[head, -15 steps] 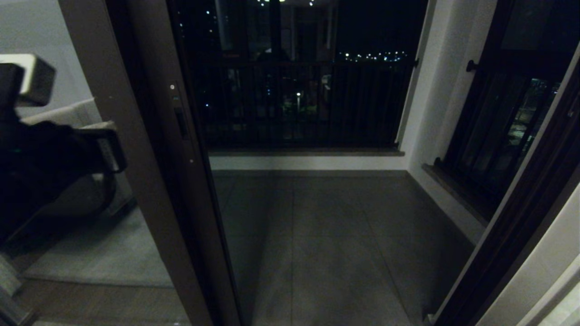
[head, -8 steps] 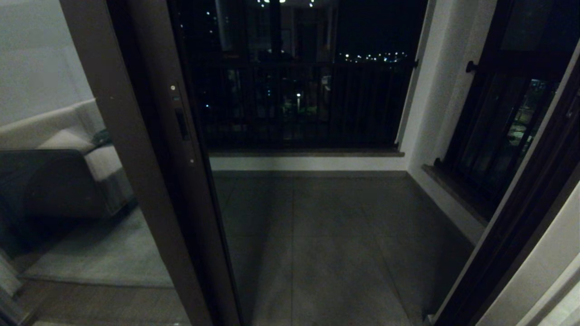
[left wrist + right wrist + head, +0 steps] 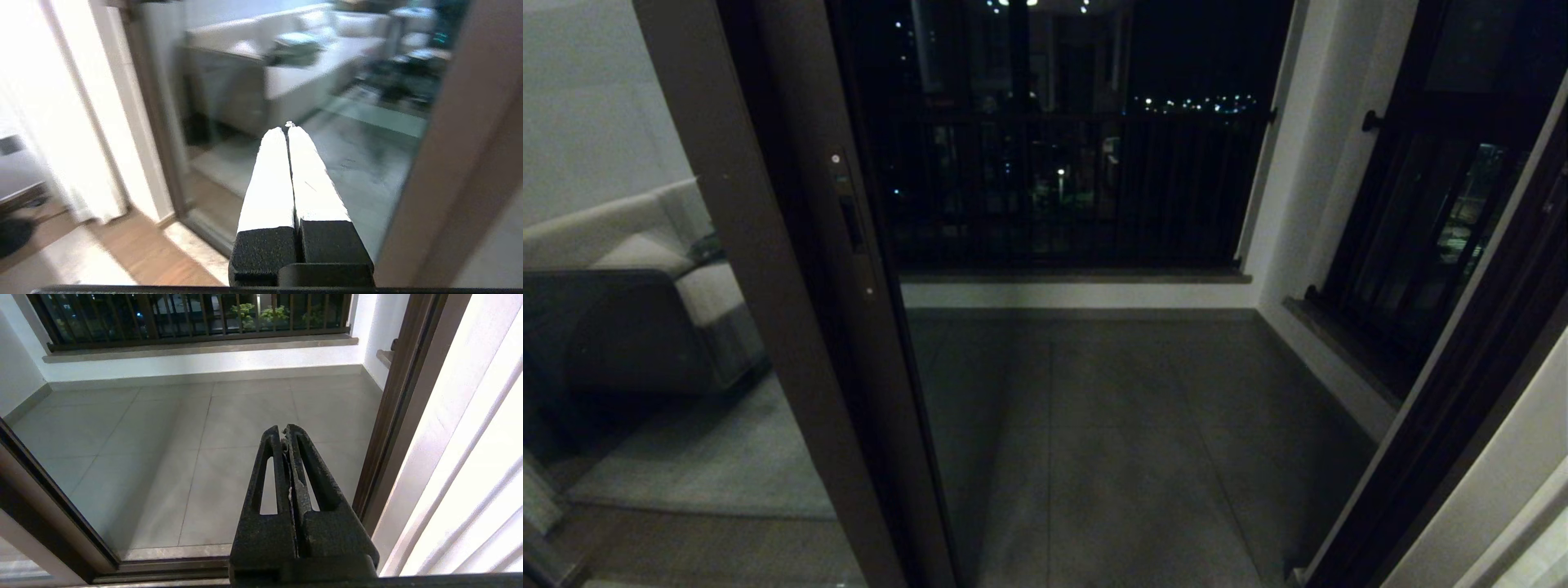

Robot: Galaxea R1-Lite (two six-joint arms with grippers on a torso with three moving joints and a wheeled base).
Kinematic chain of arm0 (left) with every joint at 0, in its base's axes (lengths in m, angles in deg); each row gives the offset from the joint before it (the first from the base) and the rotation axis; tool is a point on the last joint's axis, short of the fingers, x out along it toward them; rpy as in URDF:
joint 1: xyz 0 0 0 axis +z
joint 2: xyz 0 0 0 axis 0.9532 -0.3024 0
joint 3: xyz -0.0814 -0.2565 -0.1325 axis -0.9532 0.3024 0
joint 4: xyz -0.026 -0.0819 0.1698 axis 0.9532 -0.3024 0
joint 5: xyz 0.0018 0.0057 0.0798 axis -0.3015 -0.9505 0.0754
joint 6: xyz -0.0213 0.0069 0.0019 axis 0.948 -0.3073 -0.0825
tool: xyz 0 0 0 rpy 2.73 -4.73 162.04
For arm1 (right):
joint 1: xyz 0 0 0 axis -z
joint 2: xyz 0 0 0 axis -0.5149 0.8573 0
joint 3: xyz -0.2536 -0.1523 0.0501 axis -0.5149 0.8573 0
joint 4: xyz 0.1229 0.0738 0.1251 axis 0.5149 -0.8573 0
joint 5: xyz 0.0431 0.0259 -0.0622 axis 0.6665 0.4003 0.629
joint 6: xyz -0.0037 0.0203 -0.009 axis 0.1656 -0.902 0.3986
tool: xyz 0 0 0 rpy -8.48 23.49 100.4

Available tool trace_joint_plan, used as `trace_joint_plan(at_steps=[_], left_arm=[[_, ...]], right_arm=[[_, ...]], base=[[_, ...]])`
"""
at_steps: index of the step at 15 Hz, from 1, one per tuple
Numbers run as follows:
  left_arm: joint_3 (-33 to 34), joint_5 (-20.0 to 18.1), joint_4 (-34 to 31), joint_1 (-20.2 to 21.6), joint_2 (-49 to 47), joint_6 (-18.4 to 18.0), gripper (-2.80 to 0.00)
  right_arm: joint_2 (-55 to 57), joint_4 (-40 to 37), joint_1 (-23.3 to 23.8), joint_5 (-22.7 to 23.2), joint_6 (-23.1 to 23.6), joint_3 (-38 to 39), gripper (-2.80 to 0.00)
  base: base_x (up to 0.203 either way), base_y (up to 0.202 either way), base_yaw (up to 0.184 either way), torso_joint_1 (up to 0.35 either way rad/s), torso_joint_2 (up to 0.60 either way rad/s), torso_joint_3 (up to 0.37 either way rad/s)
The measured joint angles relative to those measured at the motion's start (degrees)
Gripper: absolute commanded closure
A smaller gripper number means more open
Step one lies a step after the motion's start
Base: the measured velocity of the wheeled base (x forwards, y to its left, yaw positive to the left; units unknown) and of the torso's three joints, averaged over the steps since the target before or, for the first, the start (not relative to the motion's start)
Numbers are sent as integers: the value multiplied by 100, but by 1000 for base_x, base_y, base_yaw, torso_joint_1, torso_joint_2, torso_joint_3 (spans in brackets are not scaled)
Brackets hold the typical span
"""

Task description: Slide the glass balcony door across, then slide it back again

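Fingers (image 3: 304, 171) of left gripper (image 3: 289, 130) pressed together, empty, aimed at glass reflecting white sofa (image 3: 294, 77). Right gripper (image 3: 284, 432) closed over grey balcony tiles (image 3: 163, 457). Brown-framed glass balcony door (image 3: 849, 269) seemingly slid left, doorway open.

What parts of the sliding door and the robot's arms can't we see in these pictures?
- Glass balcony door: top and bottom cut off by the head view's edges.
- Door handle: too dark to see detail, head view.
- Left gripper and right gripper: out of the head view.

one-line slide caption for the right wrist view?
Right claw shut above grey balcony floor tiles, dark brown door frame beside it.
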Motion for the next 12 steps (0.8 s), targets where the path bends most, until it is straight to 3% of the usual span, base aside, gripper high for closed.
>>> trace_joint_plan(at_steps=[3, 5, 9, 10, 12], left_arm=[[515, -376, 485, 343, 171, 6, 0], [875, -1167, 658, 252, 536, -68, 0], [1375, -3302, -847, 114, 1384, -121, 0], [1655, -3634, -938, 103, 1470, -140, 0], [2246, -3803, -706, 88, 1560, 17, 0]], right_arm=[[0, -2, 2, 1, -2, 0, 0], [0, 1, 2, 1, 0, 0, 0], [0, 1, 2, 1, 0, 0, 0], [0, -2, 2, 1, 0, 0, 0], [0, 1, 2, 2, 0, 0, 0]], base=[[0, 0, 0, 0, 0, 0], [0, 0, 0, 0, 0, 0], [0, 0, 0, 0, 0, 0], [0, 0, 0, 0, 0, 0], [0, 0, 0, 0, 0, 0]])
